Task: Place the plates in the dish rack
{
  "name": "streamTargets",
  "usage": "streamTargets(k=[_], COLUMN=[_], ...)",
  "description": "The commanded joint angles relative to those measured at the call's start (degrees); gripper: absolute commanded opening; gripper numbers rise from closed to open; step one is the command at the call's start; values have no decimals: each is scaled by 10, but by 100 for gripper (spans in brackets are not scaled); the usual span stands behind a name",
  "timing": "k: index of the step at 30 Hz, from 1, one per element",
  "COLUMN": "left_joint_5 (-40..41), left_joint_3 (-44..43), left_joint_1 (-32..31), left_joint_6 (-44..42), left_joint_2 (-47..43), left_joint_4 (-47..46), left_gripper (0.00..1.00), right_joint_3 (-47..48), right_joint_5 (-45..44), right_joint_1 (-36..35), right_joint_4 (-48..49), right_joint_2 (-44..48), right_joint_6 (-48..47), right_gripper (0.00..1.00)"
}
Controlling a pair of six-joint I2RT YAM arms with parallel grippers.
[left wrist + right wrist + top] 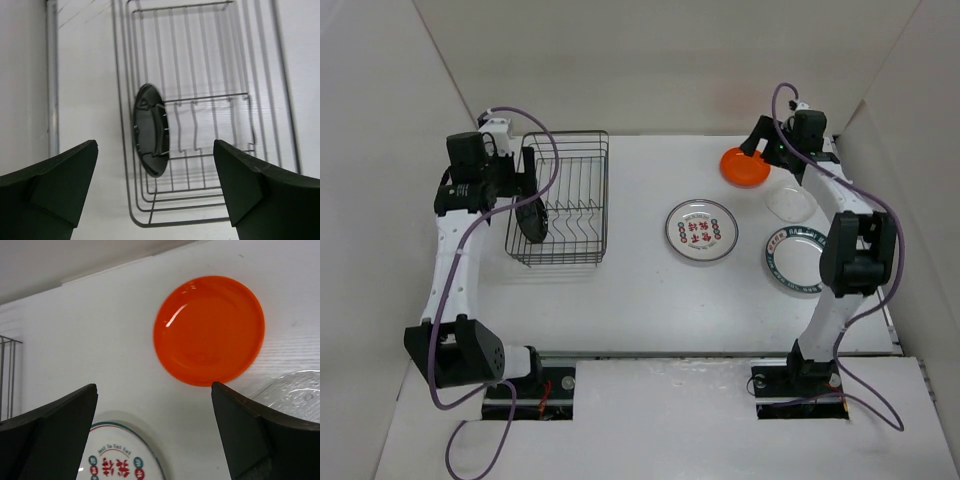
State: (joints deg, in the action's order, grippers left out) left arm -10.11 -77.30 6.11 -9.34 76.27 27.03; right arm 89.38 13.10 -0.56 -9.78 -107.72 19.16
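Enclosure: plain white panels on the left, far and right sides, around a white table point(640, 300) with a smooth matt top. A purple cable point(450, 290) runs along each arm.

Dish rack point(606, 190): rectangular basket of thin dark wire, sited at the left of the table with its long side running away from the arm bases. Zigzag divider wires point(192, 127) cross its bottom. The small black plate point(150, 131) stands on edge inside it, at the left side towards the near end. It is glossy and round. Whether it leans on the rack wall or sits in a divider cannot be told.

Left gripper point(155, 145): above the rack's left side, fingers spread wide, nothing between them.

The other four plates lie flat on the table, right of the rack:
- Small orange plate point(209, 330): smooth, shiny, shallow, at the far right.
- Clear glass plate point(790, 203): pebbled surface, just beside the orange plate on its near-right side.
- White plate with red characters point(701, 230): mid-table, well apart from the rack.
- Larger white plate with green patterned rim point(790, 262): nearest the right base. The right arm's dark elbow housing point(857, 252) covers its right edge in the overhead view.

Right gripper point(153, 386): over the far right of the table at the orange plate, jaws parted and empty. The wrist view shows the orange plate lying flat, beyond the fingertips, off towards the right finger. Contact with it is not evident.
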Motion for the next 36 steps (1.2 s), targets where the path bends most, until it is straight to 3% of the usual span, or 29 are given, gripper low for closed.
streamTargets(k=[1, 9, 20, 26, 36], left_joint_5=[-124, -219, -226, -226, -231], left_joint_3=[-28, -29, -7, 4, 4], left_joint_1=[0, 5, 17, 17, 17], left_joint_6=[-31, -23, -34, -34, -34], left_joint_2=[-32, -39, -39, -39, -39], left_joint_4=[22, 0, 5, 5, 10], left_gripper=[100, 100, 100, 100, 100], right_joint_3=[50, 150, 285, 301, 392], right_joint_5=[88, 111, 88, 56, 59], right_joint_1=[44, 79, 84, 84, 94], right_joint_4=[22, -12, -93, -99, -190], right_joint_2=[-55, -188, -274, -286, -356], right_joint_6=[-3, -16, -37, -32, -32], right_gripper=[100, 97, 96, 96, 94])
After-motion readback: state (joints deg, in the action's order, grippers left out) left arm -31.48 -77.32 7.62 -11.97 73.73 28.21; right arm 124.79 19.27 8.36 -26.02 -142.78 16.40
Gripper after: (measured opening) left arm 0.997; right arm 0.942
